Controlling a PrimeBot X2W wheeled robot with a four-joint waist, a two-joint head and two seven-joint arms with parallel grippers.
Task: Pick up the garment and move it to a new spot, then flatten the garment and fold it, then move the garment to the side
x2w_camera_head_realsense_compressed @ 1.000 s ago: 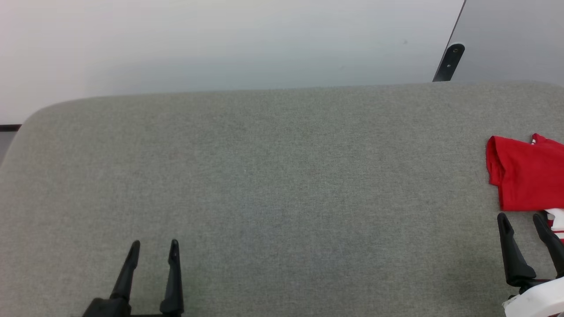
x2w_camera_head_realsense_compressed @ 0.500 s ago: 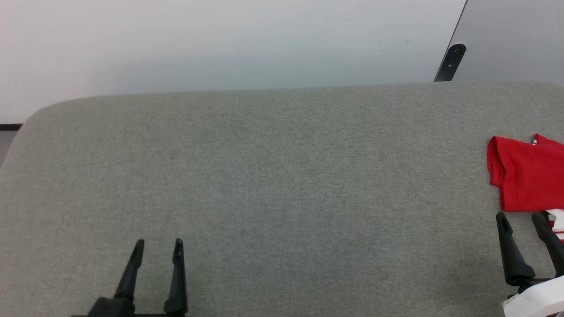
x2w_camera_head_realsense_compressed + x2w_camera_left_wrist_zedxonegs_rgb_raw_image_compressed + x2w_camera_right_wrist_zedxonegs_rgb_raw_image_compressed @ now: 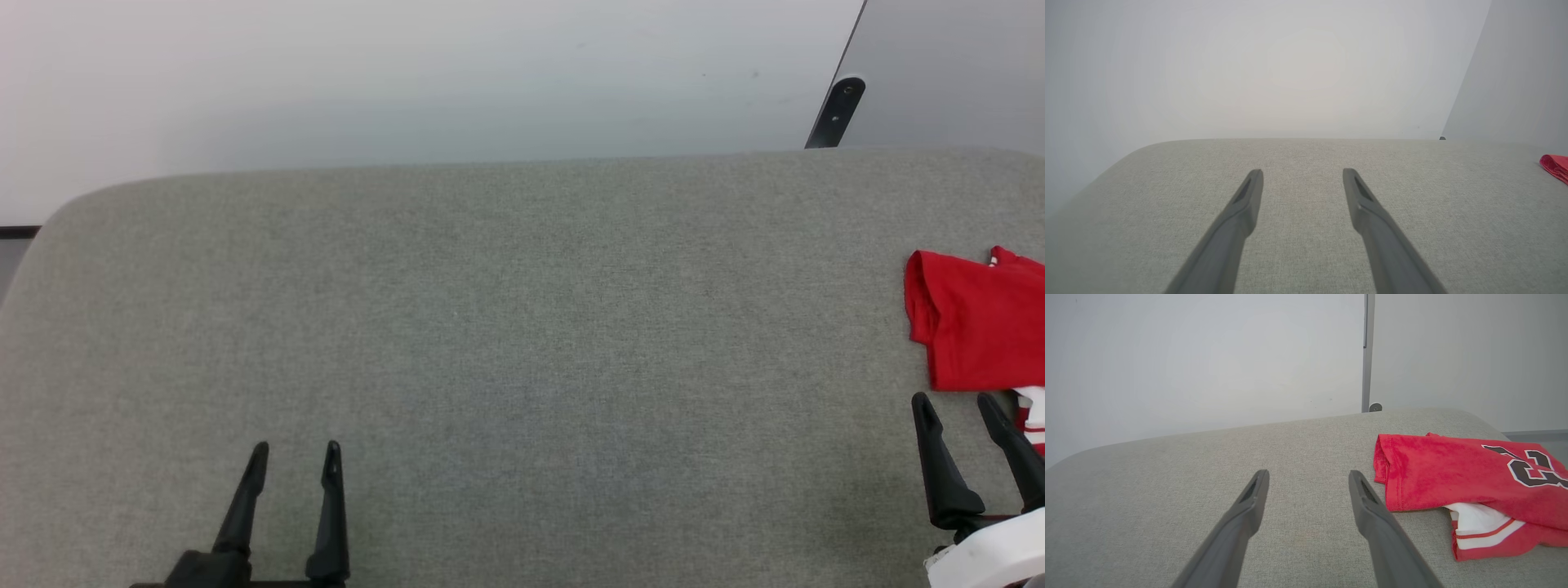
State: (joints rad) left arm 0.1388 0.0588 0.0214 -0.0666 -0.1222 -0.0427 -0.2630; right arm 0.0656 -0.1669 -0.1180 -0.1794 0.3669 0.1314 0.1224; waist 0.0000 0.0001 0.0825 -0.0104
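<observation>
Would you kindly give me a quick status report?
Left gripper open, empty. Right gripper open, empty, beside garment. It lies folded, far right. Nothing blocking.

You find the garment (image 3: 1437, 473), a red T-shirt, folded into a loose flat bundle on the grey fabric surface (image 3: 522, 327), far to the right side and well short of its back edge. Its red top layer carries a black print (image 3: 1531, 469) outlined in white. Beneath it a white sleeve (image 3: 1478, 520) with red-striped trim pokes out at the near edge.
</observation>
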